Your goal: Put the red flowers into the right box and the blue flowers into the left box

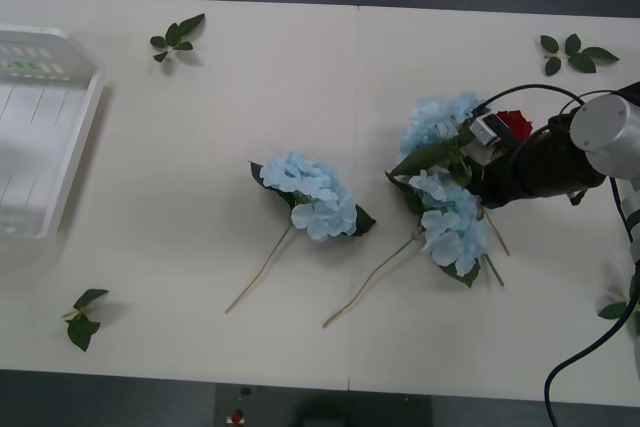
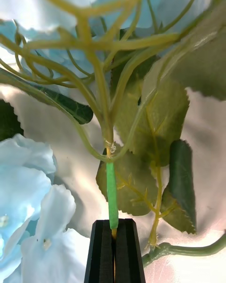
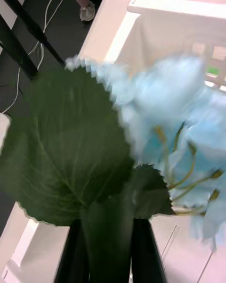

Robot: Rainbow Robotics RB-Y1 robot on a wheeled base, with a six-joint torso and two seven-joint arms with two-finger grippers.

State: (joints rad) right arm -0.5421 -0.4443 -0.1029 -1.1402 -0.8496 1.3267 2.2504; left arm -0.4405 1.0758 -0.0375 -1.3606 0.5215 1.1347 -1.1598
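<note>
At nine o'clock we see the left box (image 1: 45, 137) against the table (image 1: 200, 97) edge, open tabletop beside it. Our left gripper (image 3: 110, 252) is letting go of a blue flower (image 3: 165, 108) with a big leaf, above that box (image 3: 155, 33). Three blue flowers (image 1: 312, 195) lie from centre toward three o'clock, the middle one apart with clear room around it. At three o'clock our right gripper (image 2: 114, 250) pinches a green stem (image 2: 111, 193); one red flower (image 1: 515, 124) peeks behind. Four leaf sprigs (image 1: 175, 35) dot the edges
</note>
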